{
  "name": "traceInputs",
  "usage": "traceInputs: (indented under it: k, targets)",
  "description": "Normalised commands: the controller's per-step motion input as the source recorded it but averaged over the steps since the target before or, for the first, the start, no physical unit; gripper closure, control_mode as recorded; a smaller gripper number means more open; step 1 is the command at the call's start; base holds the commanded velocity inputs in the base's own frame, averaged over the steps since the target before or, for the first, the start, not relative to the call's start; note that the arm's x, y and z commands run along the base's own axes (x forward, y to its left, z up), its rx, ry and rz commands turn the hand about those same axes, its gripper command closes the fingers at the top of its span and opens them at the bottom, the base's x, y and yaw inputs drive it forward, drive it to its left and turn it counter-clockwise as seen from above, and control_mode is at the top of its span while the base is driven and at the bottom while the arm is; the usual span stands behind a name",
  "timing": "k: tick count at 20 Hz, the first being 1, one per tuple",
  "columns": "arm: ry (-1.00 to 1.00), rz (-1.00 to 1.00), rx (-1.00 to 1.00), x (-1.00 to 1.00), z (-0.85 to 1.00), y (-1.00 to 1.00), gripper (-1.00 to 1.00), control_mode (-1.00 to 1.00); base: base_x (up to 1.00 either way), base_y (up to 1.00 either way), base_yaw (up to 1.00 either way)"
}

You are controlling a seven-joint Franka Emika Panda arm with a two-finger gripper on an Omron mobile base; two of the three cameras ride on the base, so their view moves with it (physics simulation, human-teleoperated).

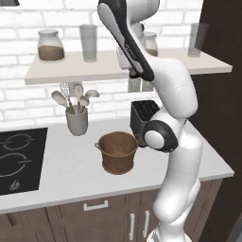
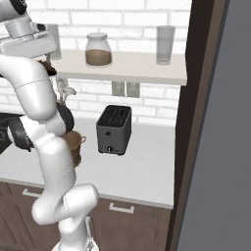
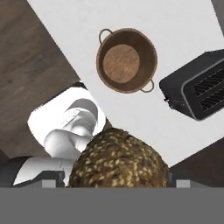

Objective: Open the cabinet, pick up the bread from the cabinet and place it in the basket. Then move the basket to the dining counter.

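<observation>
— What stands near the basket point(image 1: 117, 151)?

— A black toaster point(image 1: 142, 118) just beside it on the white worktop point(image 1: 71, 175); a grey utensil pot point(image 1: 77, 121) behind it. The basket is empty.

— And the gripper point(image 3: 119, 183)?

— High above the basket, closed on the bread point(image 3: 118, 162), a seeded brown roll between its fingertips.

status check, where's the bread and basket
Gripper shut on bread, high above the counter. Basket empty, upright on counter beside toaster. Nothing between bread and basket.
</observation>
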Motion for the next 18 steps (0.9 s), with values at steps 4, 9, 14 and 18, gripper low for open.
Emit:
traceInputs:
  k: [4, 9, 14, 18]
  targets:
    - [0.52, 0.00, -0.38, -0.86, -0.06, -0.33, 1.00, -1.00, 0.00, 0.00, 0.00]
    - [0.10, 0.00, -0.17, -0.53, -0.52, -0.46, 1.00, -1.00, 0.00, 0.00, 0.00]
    - [-0.07, 0.00, 0.05, -0.50, -0.62, -0.28, 1.00, -1.00, 0.00, 0.00, 0.00]
    - [-0.17, -0.01, 0.17, -0.05, -0.11, -0.11, 1.00, -1.00, 0.00, 0.00, 0.00]
